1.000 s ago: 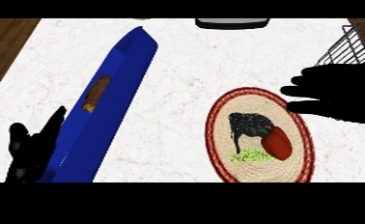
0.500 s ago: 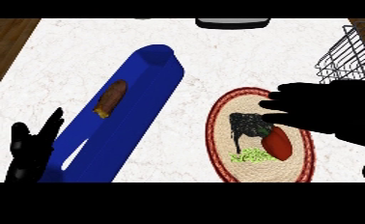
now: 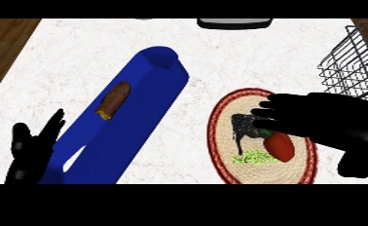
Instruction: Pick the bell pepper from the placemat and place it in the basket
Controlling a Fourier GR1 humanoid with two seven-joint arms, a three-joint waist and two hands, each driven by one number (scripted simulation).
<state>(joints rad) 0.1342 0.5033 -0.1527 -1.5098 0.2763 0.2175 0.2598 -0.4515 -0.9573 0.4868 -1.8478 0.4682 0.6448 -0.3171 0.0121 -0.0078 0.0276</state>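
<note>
Moved leftward, right hand (image 3: pixel 323 120) hovers over one bell pepper (image 3: pixel 279 147).

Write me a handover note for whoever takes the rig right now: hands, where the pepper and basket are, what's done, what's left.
Right hand: open, fingers spread above the placemat, over the bell pepper's upper end; nothing held.
Left hand: open, resting at the lower left edge.
Bell pepper: red, lying on the placemat.
Basket: wire, at the right edge, beyond the placemat.
Done: right hand is over the pepper.
Left: grasp, lift, carry to the basket, release.
</note>
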